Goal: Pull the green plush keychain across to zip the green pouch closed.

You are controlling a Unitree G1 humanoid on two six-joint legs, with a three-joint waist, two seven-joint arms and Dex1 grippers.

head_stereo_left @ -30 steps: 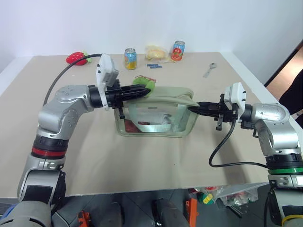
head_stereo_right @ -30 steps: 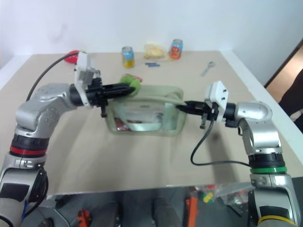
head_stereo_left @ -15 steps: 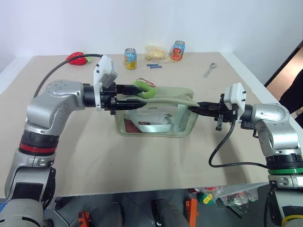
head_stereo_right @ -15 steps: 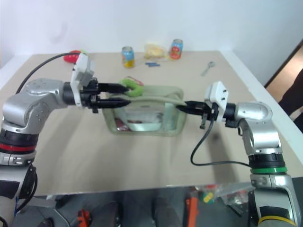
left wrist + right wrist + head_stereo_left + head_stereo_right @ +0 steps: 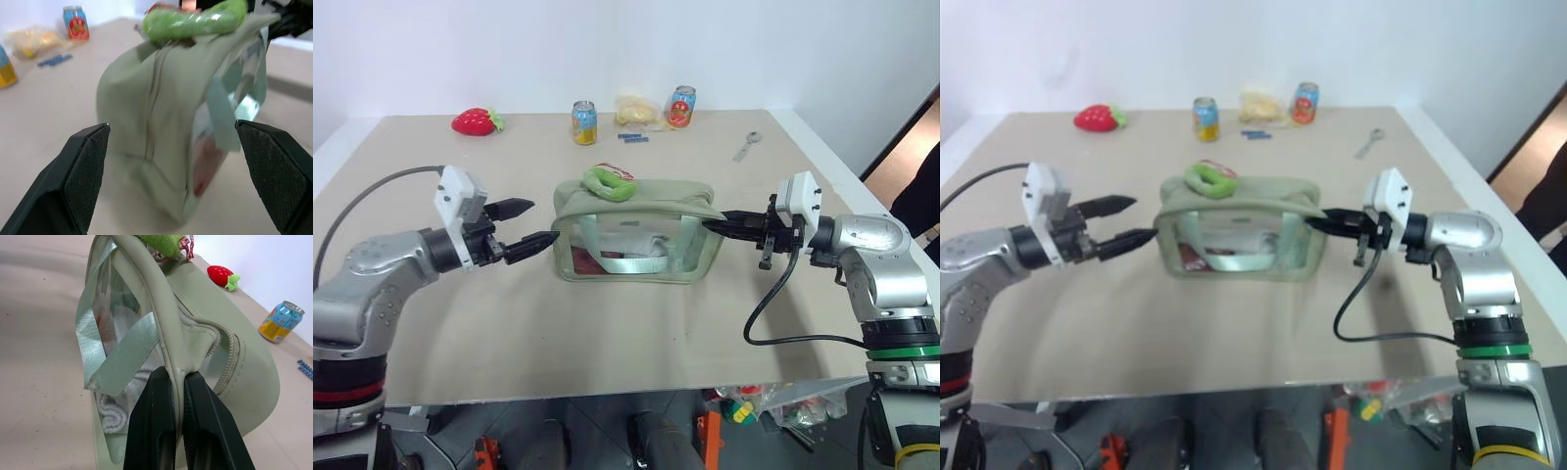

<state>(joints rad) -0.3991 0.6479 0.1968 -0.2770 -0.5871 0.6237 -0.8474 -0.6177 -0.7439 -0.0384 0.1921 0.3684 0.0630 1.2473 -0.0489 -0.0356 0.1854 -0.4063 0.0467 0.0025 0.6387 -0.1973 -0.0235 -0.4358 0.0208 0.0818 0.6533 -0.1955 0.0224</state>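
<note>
Jaws of the left gripper (image 5: 540,223) stand wide apart beside the pouch (image 5: 636,235) on the worktop (image 5: 607,333); right gripper (image 5: 177,382) pinches its end seam. Keychain (image 5: 609,183) lies on top — hold steady and check the zipper is fully shut.

Even, bright light falls from overhead, leaving only soft shadows on the counter (image 5: 636,323) beneath the green pouch (image 5: 636,240). In the left wrist view the pouch ahead of the left claw (image 5: 171,161) is smeared with motion blur. The right wrist view stays sharp.
</note>
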